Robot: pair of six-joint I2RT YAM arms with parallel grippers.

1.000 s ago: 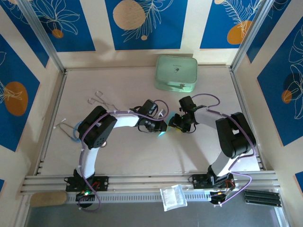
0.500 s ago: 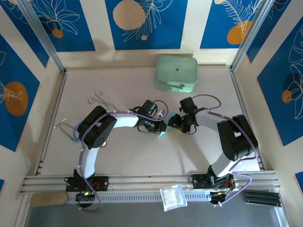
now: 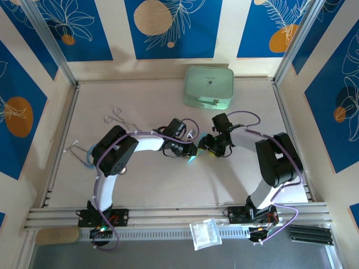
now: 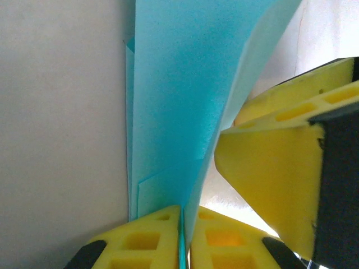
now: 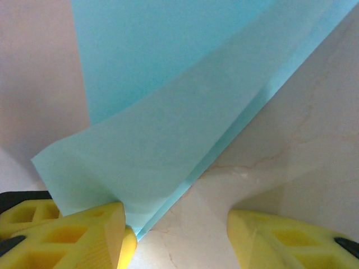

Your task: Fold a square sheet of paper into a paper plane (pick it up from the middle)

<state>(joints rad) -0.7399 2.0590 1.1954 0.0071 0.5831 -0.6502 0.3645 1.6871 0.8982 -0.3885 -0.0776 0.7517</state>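
Left gripper (image 4: 182, 218): we see both pads pressed together, clamping the folded layers of the sky-blue paper (image 4: 179, 95), which extends ahead of the fingertips | Right gripper (image 5: 176, 227): we see jaws apart, nothing clamped; a paper flap rests over one pad (image 5: 84, 230), table (image 5: 291, 140) under the gap

sky-blue paper (image 4: 174, 84) thin, matt, fine-grained, left gripper's fingers (image 4: 147, 246) yellow matt plastic w/ moulded cells, table (image 5: 291, 140) pale, smooth, faint veining, slight sheen, mint-green case (image 3: 208, 86) smooth, semi-gloss, frame rails (image 3: 168, 216) bare ribbed metal
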